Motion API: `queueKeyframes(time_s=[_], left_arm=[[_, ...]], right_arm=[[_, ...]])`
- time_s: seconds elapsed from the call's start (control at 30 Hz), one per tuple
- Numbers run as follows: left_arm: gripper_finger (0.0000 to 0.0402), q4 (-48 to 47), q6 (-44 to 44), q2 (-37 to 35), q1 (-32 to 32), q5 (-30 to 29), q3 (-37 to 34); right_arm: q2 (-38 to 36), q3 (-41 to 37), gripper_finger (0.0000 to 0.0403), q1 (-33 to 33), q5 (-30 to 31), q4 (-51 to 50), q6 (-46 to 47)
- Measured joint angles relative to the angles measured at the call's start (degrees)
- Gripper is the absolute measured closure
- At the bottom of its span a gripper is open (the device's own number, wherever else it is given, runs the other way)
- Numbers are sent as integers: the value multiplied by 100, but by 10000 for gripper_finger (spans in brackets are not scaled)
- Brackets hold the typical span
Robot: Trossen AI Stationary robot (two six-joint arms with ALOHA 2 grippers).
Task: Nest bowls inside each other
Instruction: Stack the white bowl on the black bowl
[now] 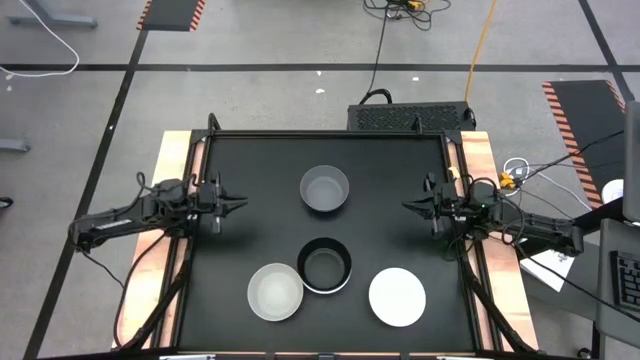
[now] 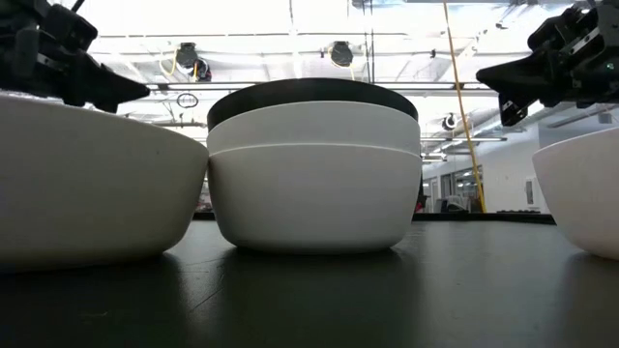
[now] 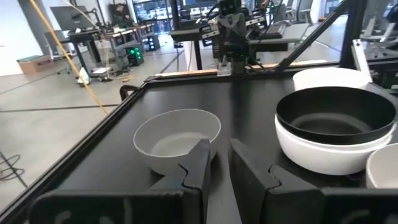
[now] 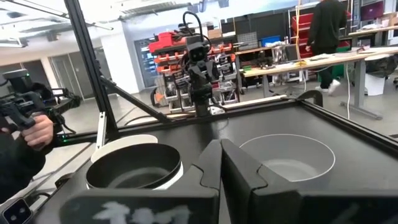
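Note:
Four bowl groups rest by their bases on the black table top. A grey bowl (image 1: 325,188) stands toward the far side. A black bowl (image 1: 325,263) sits nested in two stacked white bowls (image 2: 314,198) at the middle. A pale bowl (image 1: 275,292) and a white bowl (image 1: 397,297) stand near the front edge. My left gripper (image 1: 243,203) hovers at the table's left side, pointing level toward the grey bowl (image 3: 177,140), slightly open and with nothing between its fingers. My right gripper (image 1: 406,207) hovers at the right side, shut, facing the grey bowl (image 4: 286,158).
Wooden rails (image 1: 172,190) and a black frame border the table's left and right sides. Bare table lies between the grey bowl and each gripper. Beyond the table, a person (image 4: 326,28) stands at a bench and a hand (image 4: 34,130) holds a device.

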Motion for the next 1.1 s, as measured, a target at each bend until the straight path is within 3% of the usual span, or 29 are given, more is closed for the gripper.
queueKeyframes(time_s=[0.33,0.5,0.6,1.1], left_arm=[[341,5,1,0,0,-54,-66],[341,3,-21,0,0,-56,-66],[341,0,-25,0,0,-56,-66],[341,-4,-179,0,0,-59,-66]], right_arm=[[2,-4,403,2,-9,-26,-11],[2,-4,403,95,-585,25,103],[56,-4,403,339,-599,39,253],[1347,-5,403,1693,339,1071,137]])
